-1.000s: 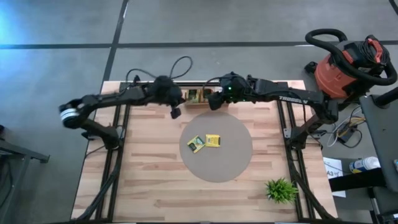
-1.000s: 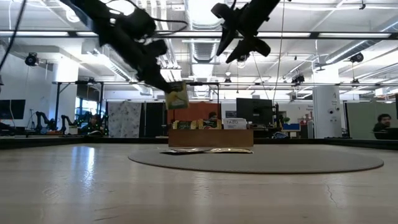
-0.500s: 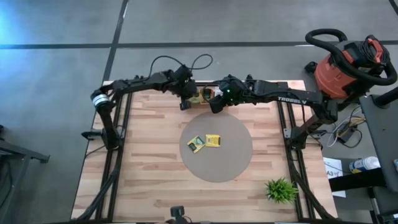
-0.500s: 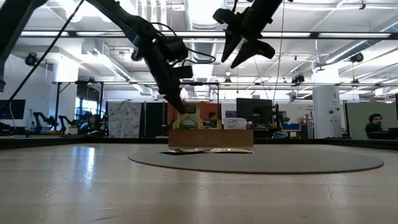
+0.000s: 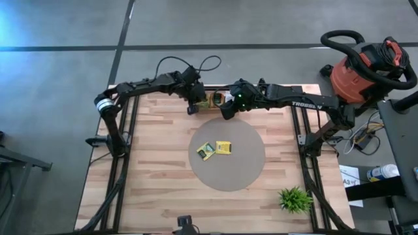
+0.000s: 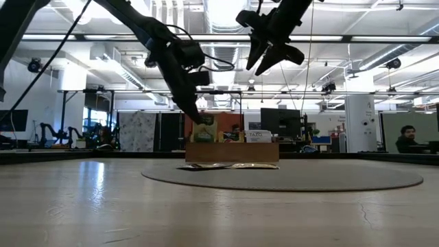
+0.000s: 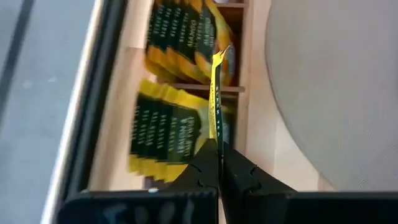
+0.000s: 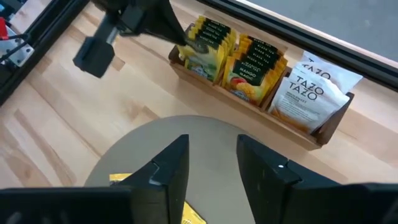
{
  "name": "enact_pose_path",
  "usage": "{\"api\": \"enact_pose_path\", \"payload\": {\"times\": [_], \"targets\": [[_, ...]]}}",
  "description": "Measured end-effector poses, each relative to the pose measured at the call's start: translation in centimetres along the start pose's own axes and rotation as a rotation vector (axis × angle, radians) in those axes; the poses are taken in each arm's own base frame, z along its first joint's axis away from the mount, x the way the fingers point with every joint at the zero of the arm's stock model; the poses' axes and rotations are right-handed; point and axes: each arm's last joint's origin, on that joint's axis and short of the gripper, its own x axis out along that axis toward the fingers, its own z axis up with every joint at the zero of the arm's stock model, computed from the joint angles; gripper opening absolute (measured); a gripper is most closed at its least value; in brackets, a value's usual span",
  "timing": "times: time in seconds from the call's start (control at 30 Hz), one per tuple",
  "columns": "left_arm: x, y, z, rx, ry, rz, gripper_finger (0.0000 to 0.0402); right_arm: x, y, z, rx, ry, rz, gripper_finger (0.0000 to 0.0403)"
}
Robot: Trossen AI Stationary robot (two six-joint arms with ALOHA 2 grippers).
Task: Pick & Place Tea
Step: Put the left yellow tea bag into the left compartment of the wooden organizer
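Wooden table point(image 5: 150, 170) from above: left gripper point(image 5: 192, 108) and right gripper point(image 5: 225, 111) by tray point(image 5: 210, 100); two tea packets point(image 5: 215, 149) on round mat point(image 5: 251, 163). Left wrist: fingers point(image 7: 202, 171) pinched shut on yellow packet point(image 7: 216, 93). Right wrist: fingers point(image 8: 168, 168) parted, empty.

Grey concrete floor point(image 5: 59, 78) all around the light wood table point(image 5: 150, 189), with dark seams running across it. A red and black shop vacuum point(image 5: 362, 68) sits off the table's far right corner. Looking level, it's a big open workshop: exposed ducts and bright strip lights on the ceiling point(image 6: 206, 20), white columns point(image 6: 357, 127), monitors point(image 6: 278, 122), and a person point(image 6: 409, 137) seated at far right.
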Motion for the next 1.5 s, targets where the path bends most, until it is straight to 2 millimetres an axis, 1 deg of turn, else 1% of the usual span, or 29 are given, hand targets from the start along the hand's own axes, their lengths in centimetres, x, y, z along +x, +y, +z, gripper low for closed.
{"api": "enact_pose_path", "payload": {"times": [0.17, 0.27, 0.43, 0.57, 0.77, 0.97, 1.13, 1.23, 1.43, 1.5], "targets": [[1.5, 0.0, -0.5, -0.015, 0.033, -0.027, 0.0, 0.0, 0.0, 0.0, 0.0, -0.002, -0.001, 0.0127], [2.0, 0.0, -0.9, -0.02, 0.05, -0.026, 0.0, 0.0, 0.0, 0.0, 0.0, -0.002, -0.001, 0.0127], [2.5, 0.0, -1.4, -0.012, 0.057, 0.012, 0.0, 0.0, 0.0, 0.0, 0.0, -0.003, -0.001, 0.0125], [3.0, -0.1, -2.1, -0.009, 0.087, 0.056, 0.0003, 0.0, 0.0, 0.0, 0.0, -0.004, 0.0, 0.0125], [3.3, -0.1, -2.8, -0.014, 0.146, 0.117, 0.0037, 0.0, 0.0, 0.0, -0.003, -0.005, -0.001, 0.0125], [3.1, -0.3, -2.5, -0.012, 0.156, 0.127, 0.0073, 0.0, 0.0, 0.0, -0.003, -0.006, -0.002, 0.0123], [1.8, -0.7, -2.4, -0.032, 0.171, 0.123, 0.0079, 0.0, 0.0, 0.0, -0.006, -0.006, -0.004, 0.0123], [0.1, -0.9, -2.1, -0.048, 0.151, 0.134, 0.0079, 0.0, 0.0, 0.0, -0.012, 0.003, 0.001, 0.0124], [-4.9, -2.0, -0.7, -0.118, 0.002, 0.171, 0.0078, 0.1, -0.3, -0.6, -0.06, 0.078, 0.001, 0.0125], [-6.7, -2.9, -0.4, -0.143, -0.078, 0.101, 0.0078, 0.6, -0.5, -1.2, -0.069, 0.128, 0.011, 0.0125]]}}
